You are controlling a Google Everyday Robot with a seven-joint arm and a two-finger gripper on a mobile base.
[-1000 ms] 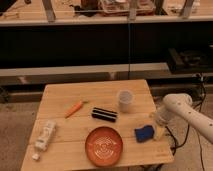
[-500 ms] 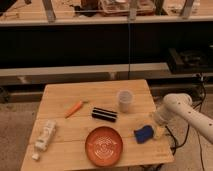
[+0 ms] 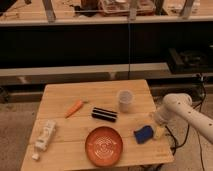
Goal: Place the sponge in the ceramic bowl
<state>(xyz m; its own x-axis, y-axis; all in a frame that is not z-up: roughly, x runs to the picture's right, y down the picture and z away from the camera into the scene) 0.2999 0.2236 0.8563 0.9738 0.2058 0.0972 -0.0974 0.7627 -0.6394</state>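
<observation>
Watching your gripper (image 3: 156, 132) low over the wooden table (image 3: 100, 92), just beside the small bright blue soft sponge (image 3: 143, 134) | whether it grips anything, you cannot tell | sponge lies on the tabletop near the round orange-red ceramic bowl (image 3: 104, 146), outside it

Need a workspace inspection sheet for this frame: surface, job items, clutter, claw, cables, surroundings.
Surface: wooden table, slatted top, level.
Job's things: blue sponge lies on the table to the right of the orange ceramic bowl, apart from it; the bowl holds nothing.
Clutter: plastic cup upright; black striped bar lying flat; orange carrot-like piece; white object near the left edge.
Claw: claw low over the table at the sponge's right side; contact cannot be told.
Cables: dark cable hangs by the table's right edge.
Surroundings: dark shelving behind the table.
</observation>
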